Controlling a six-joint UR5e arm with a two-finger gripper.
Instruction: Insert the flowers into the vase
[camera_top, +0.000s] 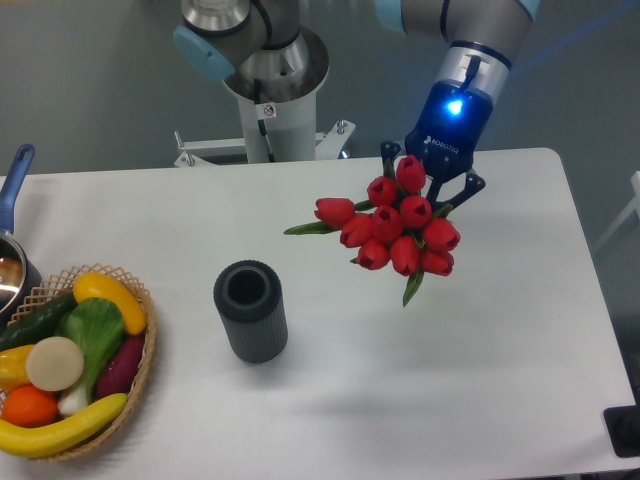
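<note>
claw (428, 184) clamped on the flowers (398, 227), held in the air | vase (250, 310) upright on table (480, 380), well left of bunch, mouth empty | done: pickup | left: carry over, lower stems in

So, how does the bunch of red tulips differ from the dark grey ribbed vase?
The bunch of red tulips hangs in the gripper, above the white table; the dark grey ribbed vase stands on it. The tulips are red with green leaves, the vase plain grey. The bunch spreads wider than the vase's mouth. The two are apart.
</note>
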